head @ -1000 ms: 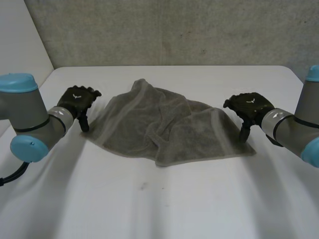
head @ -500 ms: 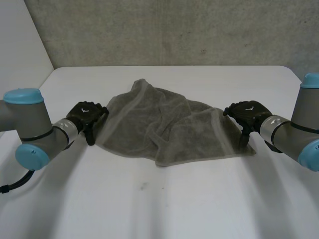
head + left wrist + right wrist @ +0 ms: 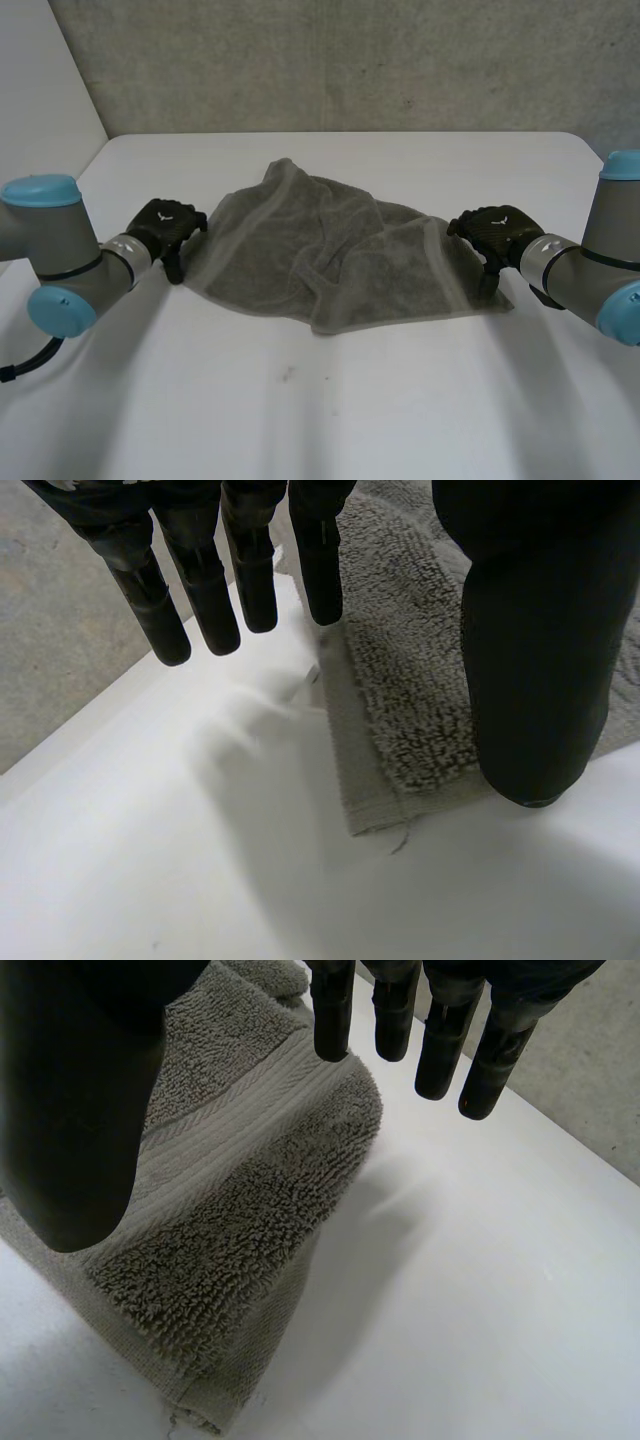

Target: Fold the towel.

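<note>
A grey towel [image 3: 330, 255] lies crumpled and partly doubled over in the middle of the white table [image 3: 320, 400]. My left hand [image 3: 165, 228] is low at the towel's left corner. In the left wrist view its straight fingers [image 3: 210, 600] stand just off the towel's edge [image 3: 395, 710], and the thumb [image 3: 530, 660] hangs over the cloth, apart from them. My right hand [image 3: 495, 232] is at the towel's right corner. There the straight fingers [image 3: 440, 1040] hang past the corner's edge, and the thumb [image 3: 80, 1090] is above the towel [image 3: 230, 1200]. Neither hand pinches cloth.
A grey wall [image 3: 330, 60] rises behind the table's far edge. Beyond the table's far edge the grey wall shows past the left fingers [image 3: 50, 650] and past the right fingers [image 3: 600, 1070]. Bare white table lies in front of the towel.
Both hands have come down onto the towel's two corners. The left hand's fingers have drawn in a little. The towel has not moved.
</note>
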{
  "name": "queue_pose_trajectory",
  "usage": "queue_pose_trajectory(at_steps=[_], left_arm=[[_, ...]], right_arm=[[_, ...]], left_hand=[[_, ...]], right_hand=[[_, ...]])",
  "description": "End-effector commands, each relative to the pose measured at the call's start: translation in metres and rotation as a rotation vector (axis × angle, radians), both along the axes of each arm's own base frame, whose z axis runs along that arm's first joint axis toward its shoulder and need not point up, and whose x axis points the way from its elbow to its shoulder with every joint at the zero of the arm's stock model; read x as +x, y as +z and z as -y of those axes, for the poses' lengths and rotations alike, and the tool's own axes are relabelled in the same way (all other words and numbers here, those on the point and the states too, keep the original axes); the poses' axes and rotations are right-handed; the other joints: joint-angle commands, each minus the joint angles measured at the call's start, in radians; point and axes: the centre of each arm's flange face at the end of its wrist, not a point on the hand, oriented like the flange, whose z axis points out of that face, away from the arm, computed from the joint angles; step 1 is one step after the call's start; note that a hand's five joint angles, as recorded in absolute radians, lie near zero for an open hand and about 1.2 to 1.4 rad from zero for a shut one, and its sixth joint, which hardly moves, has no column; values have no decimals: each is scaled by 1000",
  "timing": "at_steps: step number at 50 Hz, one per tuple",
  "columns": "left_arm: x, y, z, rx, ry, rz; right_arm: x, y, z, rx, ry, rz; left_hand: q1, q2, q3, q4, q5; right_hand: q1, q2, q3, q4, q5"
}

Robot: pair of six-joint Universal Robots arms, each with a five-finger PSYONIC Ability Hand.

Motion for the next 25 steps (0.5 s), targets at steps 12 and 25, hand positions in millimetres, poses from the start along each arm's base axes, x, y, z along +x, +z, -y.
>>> queue_pose_trajectory(at_steps=[12, 25], left_arm=[[2, -2, 4, -4, 9, -3], [0, -8, 4, 10, -2, -7]], right_arm=[[0, -2, 0, 4, 0, -1], [0, -4, 0, 10, 0, -2]], left_hand=[[225, 225, 225, 225, 227], [375, 375, 375, 376, 377]], right_hand=[[-60, -80, -66, -89, -60], [-60, -80, -66, -89, -60]])
